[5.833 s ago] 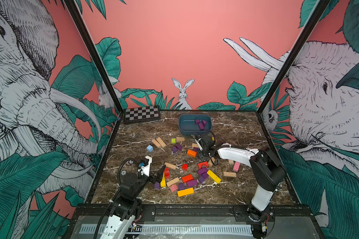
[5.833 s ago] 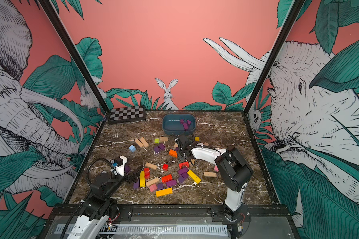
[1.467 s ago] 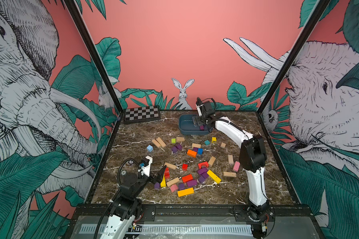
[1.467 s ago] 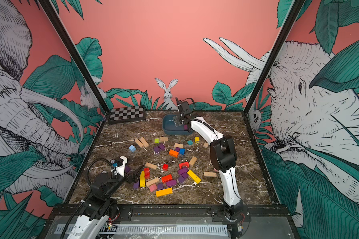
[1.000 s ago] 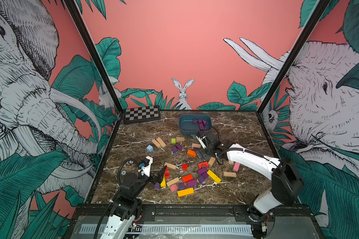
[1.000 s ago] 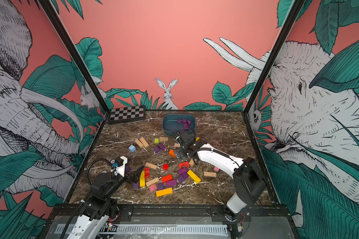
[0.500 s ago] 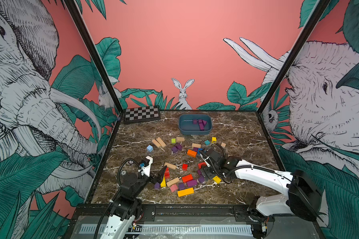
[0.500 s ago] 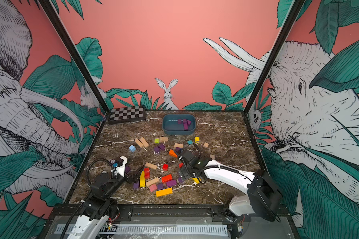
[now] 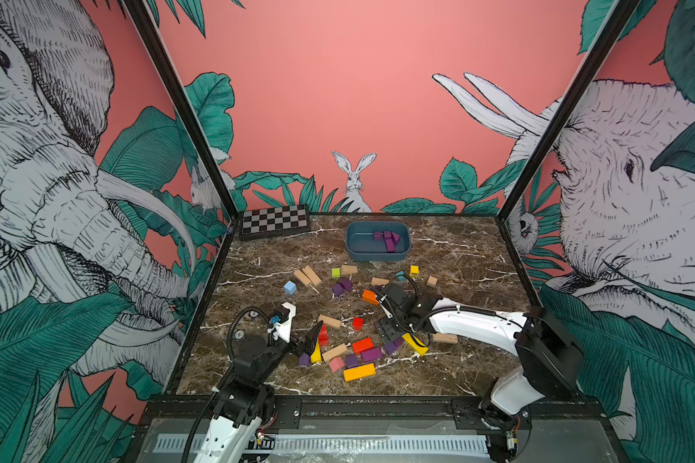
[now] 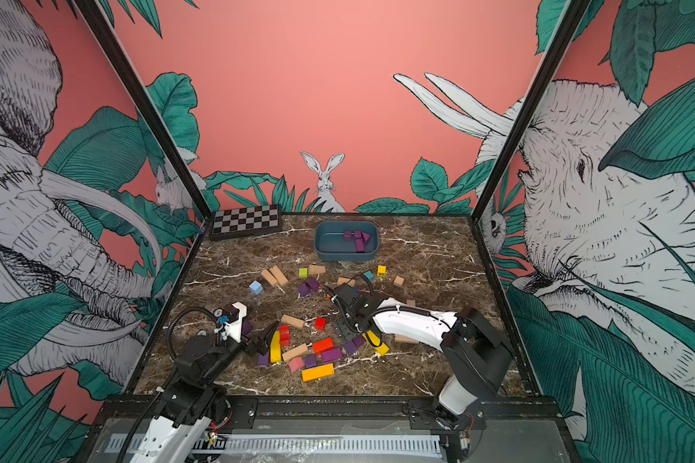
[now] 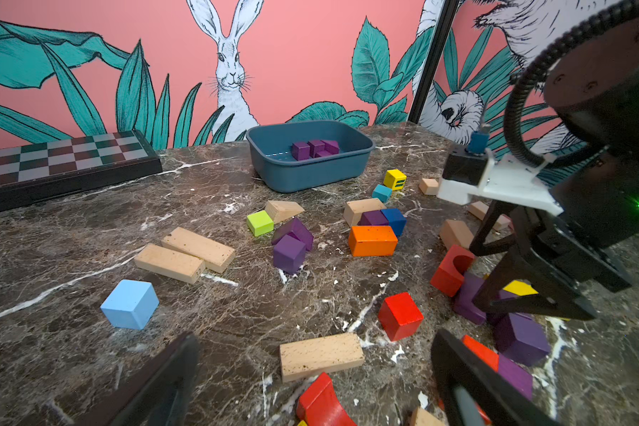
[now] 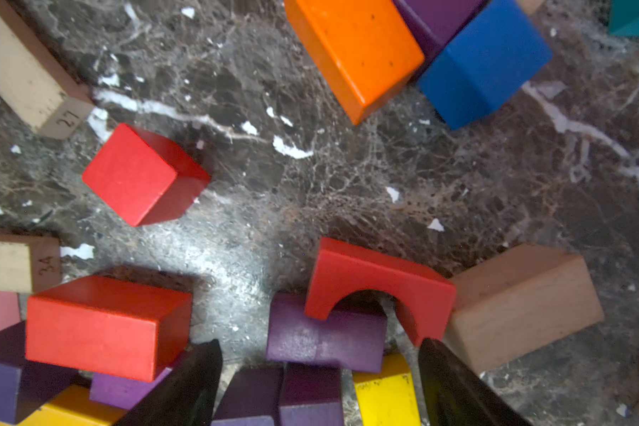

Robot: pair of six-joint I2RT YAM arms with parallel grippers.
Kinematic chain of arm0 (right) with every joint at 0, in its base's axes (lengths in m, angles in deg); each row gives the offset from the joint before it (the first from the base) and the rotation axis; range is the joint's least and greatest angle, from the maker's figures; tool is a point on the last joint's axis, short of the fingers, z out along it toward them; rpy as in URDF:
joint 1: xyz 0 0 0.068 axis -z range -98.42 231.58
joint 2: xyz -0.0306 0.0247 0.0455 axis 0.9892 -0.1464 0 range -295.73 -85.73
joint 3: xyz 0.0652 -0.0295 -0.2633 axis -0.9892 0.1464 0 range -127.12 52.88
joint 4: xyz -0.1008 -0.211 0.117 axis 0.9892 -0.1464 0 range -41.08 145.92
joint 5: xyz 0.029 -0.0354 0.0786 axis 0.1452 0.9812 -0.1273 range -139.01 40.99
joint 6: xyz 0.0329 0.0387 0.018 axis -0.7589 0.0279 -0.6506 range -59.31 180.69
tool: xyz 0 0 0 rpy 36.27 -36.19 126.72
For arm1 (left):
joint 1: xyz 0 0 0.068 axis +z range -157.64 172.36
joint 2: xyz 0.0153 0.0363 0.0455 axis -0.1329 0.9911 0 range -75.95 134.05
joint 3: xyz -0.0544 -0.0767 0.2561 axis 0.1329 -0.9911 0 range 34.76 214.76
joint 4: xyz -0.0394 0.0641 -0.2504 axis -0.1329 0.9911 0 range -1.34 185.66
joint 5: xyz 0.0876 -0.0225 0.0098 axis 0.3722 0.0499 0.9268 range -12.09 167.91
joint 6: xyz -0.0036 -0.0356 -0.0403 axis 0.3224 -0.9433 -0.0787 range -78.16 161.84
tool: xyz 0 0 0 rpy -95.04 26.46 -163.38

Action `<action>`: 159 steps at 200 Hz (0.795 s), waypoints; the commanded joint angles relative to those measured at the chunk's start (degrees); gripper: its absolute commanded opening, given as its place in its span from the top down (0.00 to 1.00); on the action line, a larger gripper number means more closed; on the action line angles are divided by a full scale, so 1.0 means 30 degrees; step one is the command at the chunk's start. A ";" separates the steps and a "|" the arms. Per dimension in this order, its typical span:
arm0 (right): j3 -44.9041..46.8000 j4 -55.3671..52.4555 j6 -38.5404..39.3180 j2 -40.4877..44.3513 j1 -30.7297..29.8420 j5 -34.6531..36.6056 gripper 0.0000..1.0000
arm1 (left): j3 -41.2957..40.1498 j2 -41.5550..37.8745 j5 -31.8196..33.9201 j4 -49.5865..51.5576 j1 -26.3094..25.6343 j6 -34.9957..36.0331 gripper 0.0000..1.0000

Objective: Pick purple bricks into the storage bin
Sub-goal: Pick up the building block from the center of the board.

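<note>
Right arm, next pick. My right gripper (image 12: 320, 383) hangs low over the block cluster, jaws spread and closing on nothing yet; nothing is held. Landmark: the red wooden arch block (image 12: 379, 286). The matte purple wooden bar (image 12: 325, 341) I judge to be the target lies flat on the dark marbled surface (image 12: 347, 191), touching the arch's open underside, one arch leg overlapping its edge. In the right wrist view the bar sits just beyond and between my two black fingertips (image 12: 196, 372), its long axis running across the gap from one finger toward the other. So the jaws would take it end to end, which looks a long span, though shorter than the open gap; turning the wrist to pinch across the short width seems the safer move. More purple bricks (image 12: 310, 396) lie directly beneath the jaws, on the side of the bar away from the arch, beside a yellow wooden block (image 12: 384, 387).

The dark blue-grey plastic storage bin (image 9: 354, 250) stands well beyond the arch, toward the back wall, with several purple bricks already inside.

My left gripper (image 10: 263, 338) rests fully spread and empty near the front of the surface, farther from the arch than the right one. The right arm is the nearer.
</note>
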 commanded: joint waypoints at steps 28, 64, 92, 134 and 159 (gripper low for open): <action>0.0224 0.0097 -0.0918 -0.0414 0.0131 -0.0781 0.22 | -0.0241 -0.0134 0.0004 -0.0274 -0.0048 0.0147 0.01; 0.0418 0.0156 -0.1186 -0.0504 0.0132 -0.1016 0.25 | -0.0259 -0.0134 0.0008 -0.0296 -0.0048 0.0145 0.01; 0.0058 -0.0368 -0.1076 -0.1053 0.0132 -0.0744 0.25 | -0.0259 -0.0134 -0.0020 -0.0303 -0.0035 0.0127 0.01; -0.0386 -0.0835 -0.1461 -0.1777 0.0218 0.0320 0.25 | -0.0237 -0.0131 -0.0049 -0.0303 -0.0055 0.0116 0.01; -0.0520 -0.0647 -0.1494 -0.1939 0.0293 0.0360 0.26 | -0.0258 -0.0133 -0.0051 -0.0336 -0.0056 0.0117 0.01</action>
